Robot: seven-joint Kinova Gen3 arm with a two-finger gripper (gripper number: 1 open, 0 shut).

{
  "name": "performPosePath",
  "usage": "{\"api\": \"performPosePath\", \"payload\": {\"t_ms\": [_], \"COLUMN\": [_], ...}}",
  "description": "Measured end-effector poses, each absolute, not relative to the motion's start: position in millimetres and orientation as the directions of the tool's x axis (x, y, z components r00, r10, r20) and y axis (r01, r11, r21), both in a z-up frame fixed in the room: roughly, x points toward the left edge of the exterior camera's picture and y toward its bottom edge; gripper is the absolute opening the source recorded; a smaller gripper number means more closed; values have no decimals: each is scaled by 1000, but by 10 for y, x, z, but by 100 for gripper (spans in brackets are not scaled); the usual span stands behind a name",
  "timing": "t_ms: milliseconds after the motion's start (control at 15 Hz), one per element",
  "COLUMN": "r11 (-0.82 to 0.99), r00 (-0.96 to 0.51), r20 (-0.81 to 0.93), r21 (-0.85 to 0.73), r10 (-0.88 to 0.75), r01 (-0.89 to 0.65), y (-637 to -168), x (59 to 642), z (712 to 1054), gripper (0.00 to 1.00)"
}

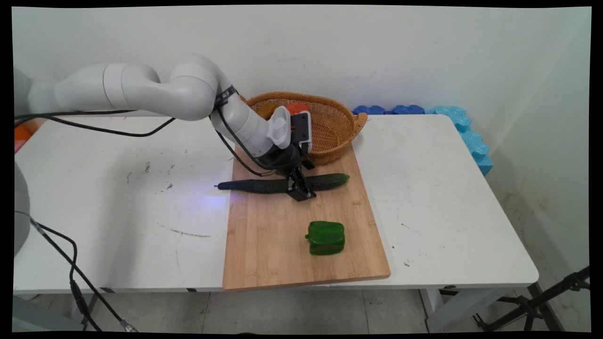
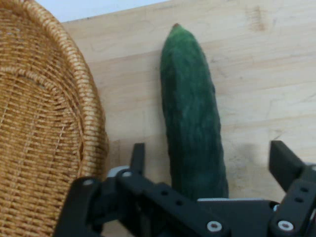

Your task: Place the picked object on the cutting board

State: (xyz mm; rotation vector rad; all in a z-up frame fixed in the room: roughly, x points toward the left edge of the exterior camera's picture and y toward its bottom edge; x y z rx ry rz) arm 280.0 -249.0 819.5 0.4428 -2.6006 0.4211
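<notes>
Two black fingers of the gripper [image 1: 301,190] stand spread either side of the cucumber [image 1: 282,183], not yet pinching it. It lies across the cutting board [image 1: 268,245], beside the wicker basket [image 1: 330,127]; a green pepper [image 1: 325,238] sits nearer.

1. We see the gripper [image 1: 301,190] down on the middle of a long dark cucumber [image 1: 264,185], which lies crosswise on the far half of the cutting board [image 1: 264,249].
2. The cucumber's stem end juts past the board's left edge.
3. A green bell pepper [image 1: 325,238] sits on the board, nearer than the cucumber.
4. A wicker basket [image 1: 334,127] rests at the board's far edge, with orange items inside.
</notes>
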Motion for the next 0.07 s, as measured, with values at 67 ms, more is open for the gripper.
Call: {"api": "performPosePath", "payload": {"t_ms": [67], "r11": [902], "r00": [-841], "r20": [491], "r21": [-217], "r10": [-230], "r01": [-373], "y": [-2487], "x": [2798], "z": [8186], "gripper": [100]}}
